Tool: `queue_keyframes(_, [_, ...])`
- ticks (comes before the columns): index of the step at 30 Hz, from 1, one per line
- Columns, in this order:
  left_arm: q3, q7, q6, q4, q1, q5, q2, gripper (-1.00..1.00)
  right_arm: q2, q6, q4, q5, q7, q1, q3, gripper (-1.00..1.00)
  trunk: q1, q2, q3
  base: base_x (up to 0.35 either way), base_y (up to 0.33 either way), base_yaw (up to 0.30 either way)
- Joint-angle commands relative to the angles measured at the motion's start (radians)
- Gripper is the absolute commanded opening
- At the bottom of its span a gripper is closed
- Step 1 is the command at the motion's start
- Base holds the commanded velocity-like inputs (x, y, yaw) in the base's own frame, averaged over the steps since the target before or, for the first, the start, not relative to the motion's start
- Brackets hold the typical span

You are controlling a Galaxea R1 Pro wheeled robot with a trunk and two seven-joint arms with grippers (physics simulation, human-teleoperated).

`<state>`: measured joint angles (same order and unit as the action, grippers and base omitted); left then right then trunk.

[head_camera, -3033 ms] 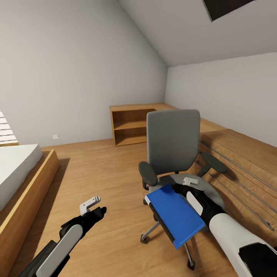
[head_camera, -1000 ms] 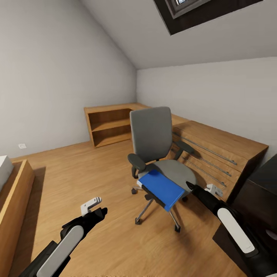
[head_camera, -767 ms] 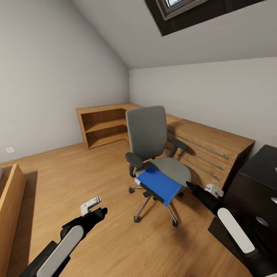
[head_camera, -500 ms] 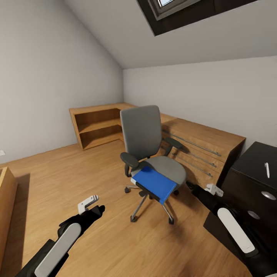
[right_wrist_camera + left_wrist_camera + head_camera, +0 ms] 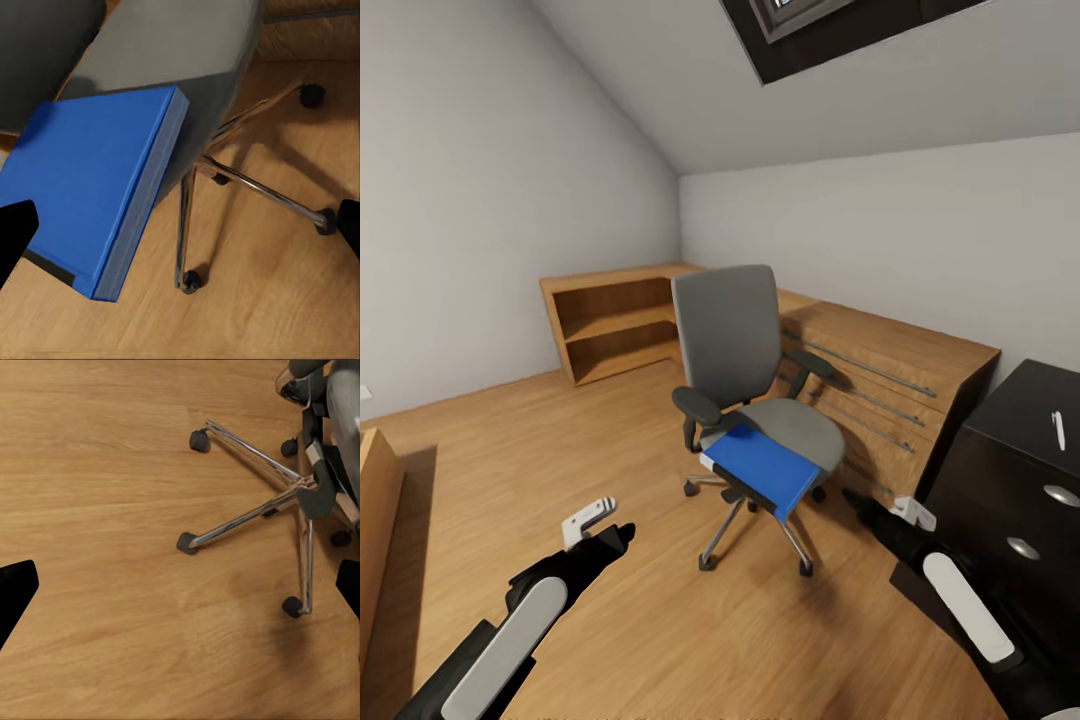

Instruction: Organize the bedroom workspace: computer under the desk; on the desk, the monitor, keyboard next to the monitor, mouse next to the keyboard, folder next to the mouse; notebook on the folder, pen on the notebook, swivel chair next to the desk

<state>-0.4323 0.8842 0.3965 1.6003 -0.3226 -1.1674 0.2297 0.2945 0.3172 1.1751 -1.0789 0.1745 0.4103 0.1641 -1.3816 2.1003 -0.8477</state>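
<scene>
Head view shows the folder [image 5: 760, 469] overhanging the front edge of the swivel chair [image 5: 745, 365] seat. Right gripper [image 5: 872, 507] and left gripper [image 5: 600, 532] both hang empty with fingers wide. A clumsy nudge could roll the chair and tip the folder off.

Our left arm reaches forward low at the near left, its gripper [image 5: 603, 528] empty with fingers spread wide. Our right arm stretches forward at the near right, its gripper [image 5: 875, 507] also spread open and empty, pointing ahead and slightly left.
</scene>
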Motion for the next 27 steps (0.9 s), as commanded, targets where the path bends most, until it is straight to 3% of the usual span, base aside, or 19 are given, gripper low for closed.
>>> queue_keyframes(1, [-0.002,0.007,0.002,0.002,-0.001,-0.004,0.001,1.00,0.001,0.000,-0.007,-0.020,-0.002,0.001,0.002,1.00,-0.004,0.008,-0.004,0.000,0.000,0.000])
queue_keyframes(9, [-0.002,0.007,0.002,0.005,-0.001,-0.005,0.002,1.00,0.002,0.001,-0.073,-0.156,-0.064,0.001,-0.001,1.00,-0.034,0.064,-0.029,0.000,0.000,0.000])
queue_keyframes(14, [-0.002,0.007,0.004,0.004,-0.001,-0.005,0.002,1.00,0.003,0.000,-0.071,-0.182,-0.069,0.001,-0.002,1.00,-0.054,0.099,-0.045,0.000,0.000,0.000])
queue_keyframes(27, [-0.002,0.007,0.004,0.001,-0.001,-0.007,0.002,1.00,0.003,0.000,-0.029,-0.192,-0.070,0.001,-0.010,1.00,-0.103,0.190,-0.086,0.000,0.000,0.000])
